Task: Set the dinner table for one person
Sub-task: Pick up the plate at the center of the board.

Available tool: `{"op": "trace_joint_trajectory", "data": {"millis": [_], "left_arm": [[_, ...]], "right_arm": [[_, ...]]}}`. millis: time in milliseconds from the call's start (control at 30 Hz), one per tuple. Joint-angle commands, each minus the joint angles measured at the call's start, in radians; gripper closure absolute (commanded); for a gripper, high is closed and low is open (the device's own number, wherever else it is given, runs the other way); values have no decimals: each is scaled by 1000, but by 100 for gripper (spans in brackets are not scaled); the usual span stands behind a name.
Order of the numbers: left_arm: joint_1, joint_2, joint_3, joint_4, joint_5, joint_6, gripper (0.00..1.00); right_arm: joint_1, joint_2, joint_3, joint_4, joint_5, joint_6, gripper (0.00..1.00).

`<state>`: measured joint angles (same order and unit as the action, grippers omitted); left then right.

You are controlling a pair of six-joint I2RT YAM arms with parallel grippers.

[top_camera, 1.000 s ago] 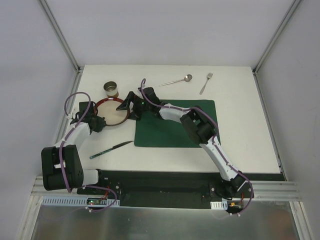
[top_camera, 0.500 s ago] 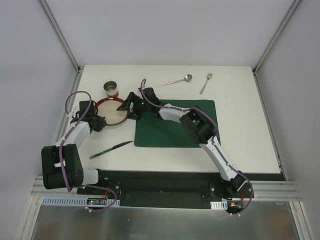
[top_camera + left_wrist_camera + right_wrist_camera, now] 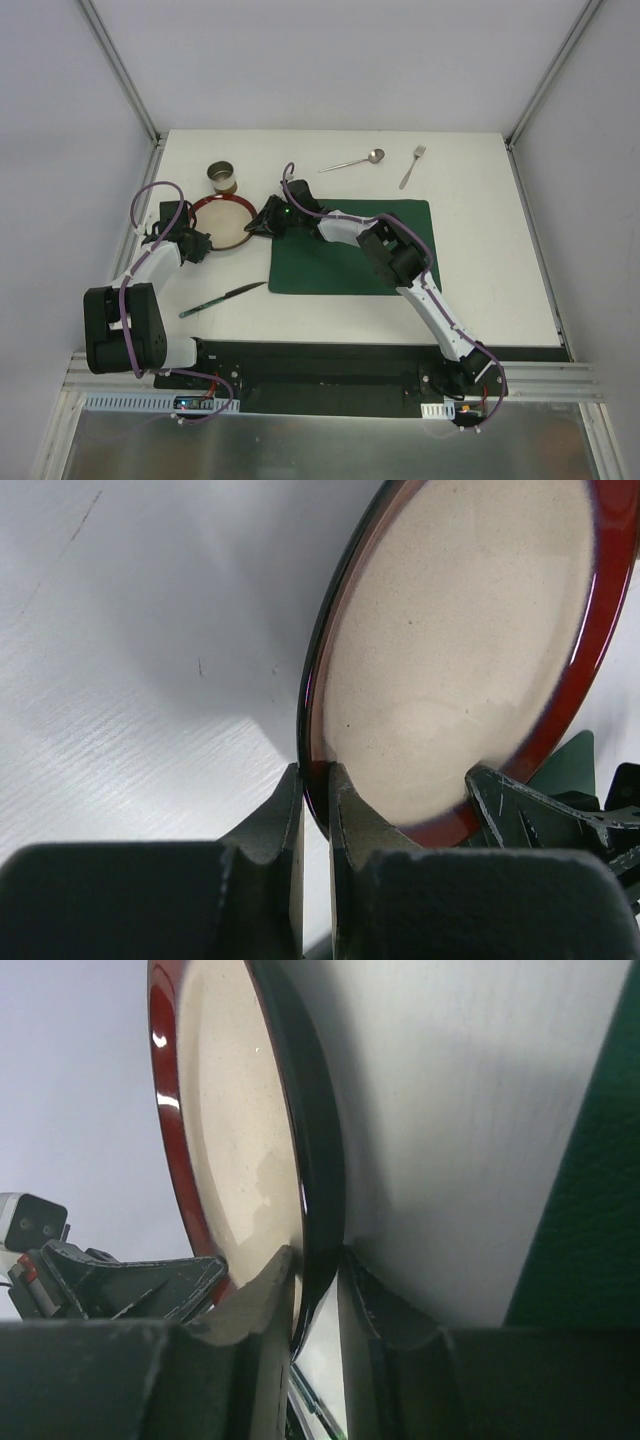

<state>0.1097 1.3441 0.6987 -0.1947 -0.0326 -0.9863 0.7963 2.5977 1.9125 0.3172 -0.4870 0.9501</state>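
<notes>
A red-rimmed plate with a beige centre sits on the white dinner table, left of the green placemat. My left gripper is shut on its near-left rim. In the left wrist view both fingers pinch the edge of the plate at the left gripper. My right gripper is shut on the opposite, right rim. The right wrist view shows one finger on the beige face of the plate and the other on its dark underside at the right gripper.
A metal cup stands just behind the plate. A spoon and a fork lie at the back, beyond the placemat. A knife lies near the front left. Metal frame rails edge the table.
My right gripper's jaws, wide open around the plate's right rim a second ago, have closed onto it. The left gripper has kept its grip.
</notes>
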Motion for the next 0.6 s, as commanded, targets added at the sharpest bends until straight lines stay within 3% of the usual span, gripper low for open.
{"op": "trace_joint_trajectory", "data": {"millis": [0,67,167,567], "left_arm": [[-53,26,4,-35,137,72,100],[-53,27,1,-32,137,74,100],[-54,32,-4,-25,140,78,100],[-53,21,-15,-25,134,120,100]], "right_arm": [[50,24,-3,22,-25,-22,81],[49,19,-12,16,-27,-30,92],[49,-1,-42,8,-24,-43,99],[41,-88,-167,-4,-1,-131,99]]}}
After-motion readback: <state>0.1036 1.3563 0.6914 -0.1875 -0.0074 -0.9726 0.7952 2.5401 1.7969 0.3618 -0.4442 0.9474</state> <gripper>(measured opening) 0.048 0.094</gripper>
